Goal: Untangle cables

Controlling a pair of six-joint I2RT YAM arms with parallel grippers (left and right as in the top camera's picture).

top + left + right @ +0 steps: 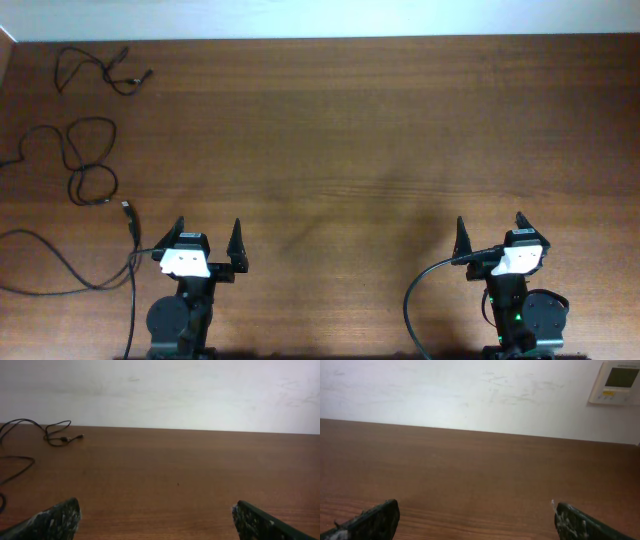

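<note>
Three thin black cables lie on the one wooden surface (380,130): a small cable (103,66) at the far left corner, a looped cable (88,170) nearer, and a long cable (131,228) running off the left edge. There are two end effectors, the left end effector (209,222) and the right end effector (490,218), each with two fingers. One wall control panel (619,382) shows in the right wrist view.

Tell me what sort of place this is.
Probably an indoor office or lab room used as a robot workstation: a wood table against a plain white wall, a control panel mounted on that wall, and loose cables laid out.
</note>
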